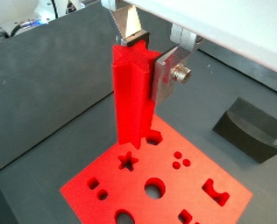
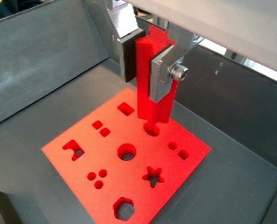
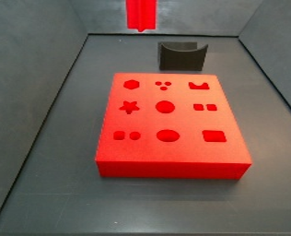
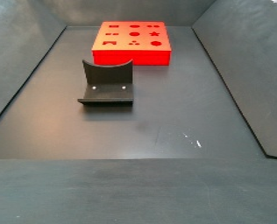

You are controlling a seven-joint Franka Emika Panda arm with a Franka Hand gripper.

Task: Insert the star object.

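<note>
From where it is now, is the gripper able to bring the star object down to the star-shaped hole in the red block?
Probably yes. The gripper holds the star object upright above the red block. The star-shaped hole is open, with nothing between it and the peg. The dark holder stands apart from the block.

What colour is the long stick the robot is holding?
Bright red: the star object, clamped in the gripper, shows best in a wrist view.

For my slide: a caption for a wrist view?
Gripper holds the red star peg upright above the red block.
</note>
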